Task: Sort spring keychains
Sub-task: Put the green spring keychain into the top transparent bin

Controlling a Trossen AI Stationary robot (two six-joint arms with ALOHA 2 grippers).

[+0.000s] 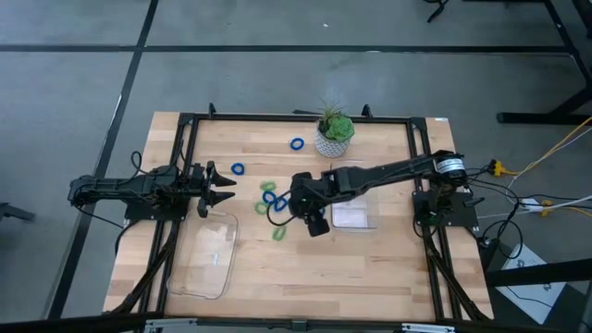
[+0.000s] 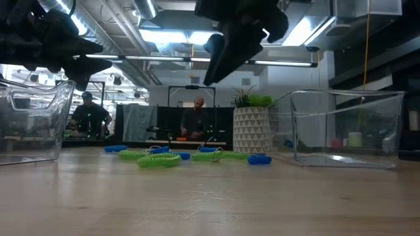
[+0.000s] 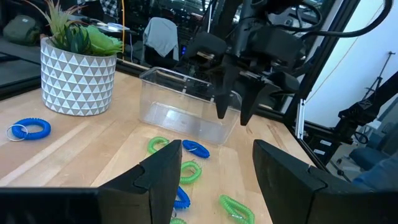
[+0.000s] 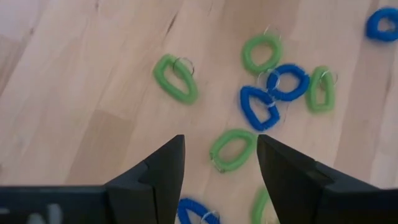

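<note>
Spring keychains (image 1: 270, 197), blue & green, lie scattered on the worktop (image 1: 305, 268) just in front of the potted plant (image 1: 334, 135). Right end effector (image 4: 217, 158) hangs above the pile, fingers apart, holding nothing. Left end effector (image 1: 222, 187) waits well left of the plant, fingers spread, empty, beside a clear tray (image 1: 203, 254).
</note>
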